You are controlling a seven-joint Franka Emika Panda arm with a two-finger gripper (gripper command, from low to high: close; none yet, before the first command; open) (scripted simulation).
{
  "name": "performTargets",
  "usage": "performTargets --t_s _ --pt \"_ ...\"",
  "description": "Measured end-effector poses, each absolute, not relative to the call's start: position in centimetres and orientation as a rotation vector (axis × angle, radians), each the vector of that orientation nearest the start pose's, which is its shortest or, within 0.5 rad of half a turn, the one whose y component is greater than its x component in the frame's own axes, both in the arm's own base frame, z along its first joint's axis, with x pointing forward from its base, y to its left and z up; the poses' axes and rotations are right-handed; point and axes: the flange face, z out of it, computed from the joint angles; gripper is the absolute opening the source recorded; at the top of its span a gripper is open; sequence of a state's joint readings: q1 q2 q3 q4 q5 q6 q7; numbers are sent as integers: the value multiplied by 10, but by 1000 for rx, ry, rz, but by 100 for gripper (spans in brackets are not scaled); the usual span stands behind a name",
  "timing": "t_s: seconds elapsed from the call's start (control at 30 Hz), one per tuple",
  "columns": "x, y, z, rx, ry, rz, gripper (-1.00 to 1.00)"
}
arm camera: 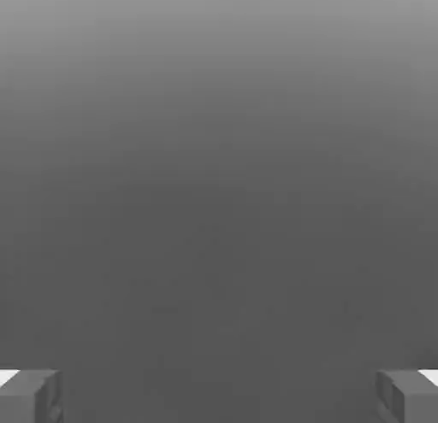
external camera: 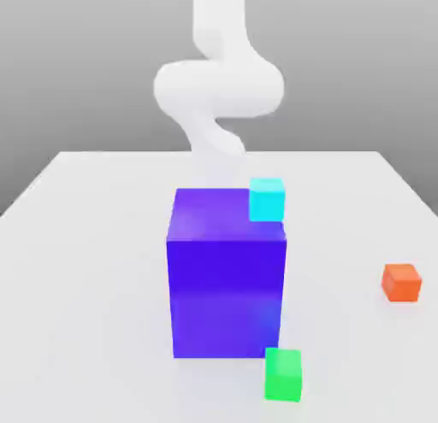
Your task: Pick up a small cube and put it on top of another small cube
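The hand (arm camera: 219, 396) is spread wide, grasping nothing. The green cube (external camera: 283, 374) sits on the tabletop (external camera: 85, 267) just beside the big blue block (external camera: 227, 284), at its near corner; the orange cube is to the right of the block in the exterior view.

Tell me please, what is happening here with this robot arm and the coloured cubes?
Nothing is being handled at this moment. The white arm rises behind the big blue-violet block, and its gripper is open and holds nothing. A cyan cube shows at the block's upper corner. The green cube lies on the table in front of the block, and an orange cube sits apart on the exterior view's right.
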State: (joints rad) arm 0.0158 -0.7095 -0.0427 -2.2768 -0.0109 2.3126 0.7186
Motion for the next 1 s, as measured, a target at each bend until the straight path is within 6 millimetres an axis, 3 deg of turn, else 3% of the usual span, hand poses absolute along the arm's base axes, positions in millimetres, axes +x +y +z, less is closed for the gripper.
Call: performTargets --t_s 0.27,0.53,0.8,1.0 --pt "467 -77 609 -2760 796 -809 0" --pt "529 -147 503 -2946 588 -603 0" --pt "555 -222 380 -3076 353 -368 0" --pt "552 -274 280 -3131 152 -173 0"
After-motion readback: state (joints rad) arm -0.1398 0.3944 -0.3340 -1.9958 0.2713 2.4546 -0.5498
